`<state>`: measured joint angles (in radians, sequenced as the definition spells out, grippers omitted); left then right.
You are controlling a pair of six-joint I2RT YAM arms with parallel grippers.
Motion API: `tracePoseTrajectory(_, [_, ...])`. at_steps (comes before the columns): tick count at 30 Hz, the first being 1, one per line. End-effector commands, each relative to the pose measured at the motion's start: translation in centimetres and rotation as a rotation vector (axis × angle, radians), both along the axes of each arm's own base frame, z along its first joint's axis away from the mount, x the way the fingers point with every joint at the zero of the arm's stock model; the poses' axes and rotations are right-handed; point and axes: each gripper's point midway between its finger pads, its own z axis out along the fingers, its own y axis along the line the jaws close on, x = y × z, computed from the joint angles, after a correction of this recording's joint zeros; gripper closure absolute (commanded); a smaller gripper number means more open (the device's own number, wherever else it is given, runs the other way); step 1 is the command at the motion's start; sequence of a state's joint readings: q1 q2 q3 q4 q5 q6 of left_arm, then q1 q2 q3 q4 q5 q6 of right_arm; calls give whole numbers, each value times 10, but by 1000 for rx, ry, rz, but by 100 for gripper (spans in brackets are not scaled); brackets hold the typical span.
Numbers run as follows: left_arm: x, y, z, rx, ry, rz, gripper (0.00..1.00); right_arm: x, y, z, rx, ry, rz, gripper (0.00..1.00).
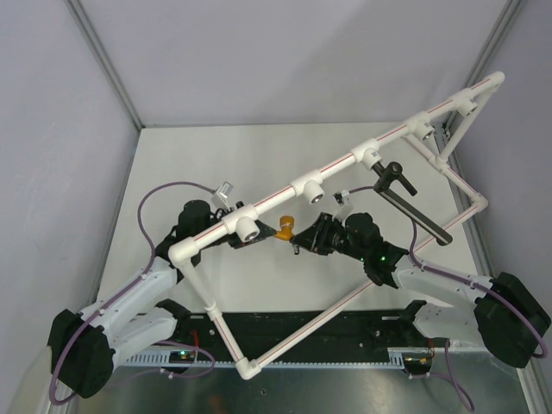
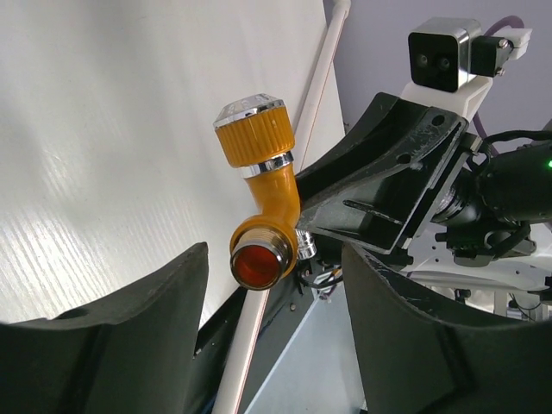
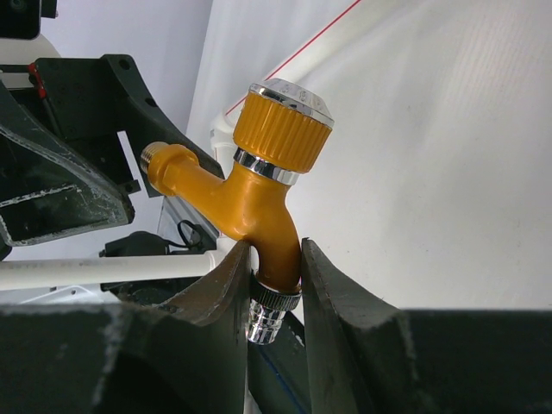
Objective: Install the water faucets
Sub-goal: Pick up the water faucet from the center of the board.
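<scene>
The orange-brass tap [image 3: 259, 203] with a shiny round knob hangs above the table, and my right gripper [image 3: 274, 263] is shut on its spout just above the chrome nozzle. In the top view the tap [image 1: 285, 228] sits just below the white pipe frame [image 1: 332, 172], at the tip of my right gripper [image 1: 302, 235]. My left gripper [image 2: 276, 297] stands open with its fingers [image 2: 129, 345] wide apart. The tap's threaded inlet [image 2: 259, 263] faces it just beyond the fingertips, touching neither. The black long-armed tap [image 1: 405, 194] hangs from a socket on the frame's top pipe.
The pipe frame slants across the table, with round sockets [image 1: 248, 227] along its top pipe and a lower pipe [image 2: 259, 345] running under the right arm. The right arm's camera housing [image 2: 444, 56] stands close opposite the left gripper. Grey walls enclose the table.
</scene>
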<state>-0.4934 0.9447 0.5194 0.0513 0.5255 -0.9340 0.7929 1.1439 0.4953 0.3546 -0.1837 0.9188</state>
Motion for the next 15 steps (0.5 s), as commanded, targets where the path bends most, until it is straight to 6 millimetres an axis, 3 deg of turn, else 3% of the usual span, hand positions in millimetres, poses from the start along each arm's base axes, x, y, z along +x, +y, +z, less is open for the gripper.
tracePoseTrajectory(1, [3, -6, 16, -20, -61, -20, 32, 0, 0, 19, 31, -62, 2, 100])
tracePoseTrajectory(4, [3, -6, 16, -20, -58, -16, 35, -1, 0, 19, 33, -63, 9, 100])
tracePoseTrajectory(15, [3, -7, 17, -23, -55, -22, 60, -1, 3, 18, 38, -55, 12, 100])
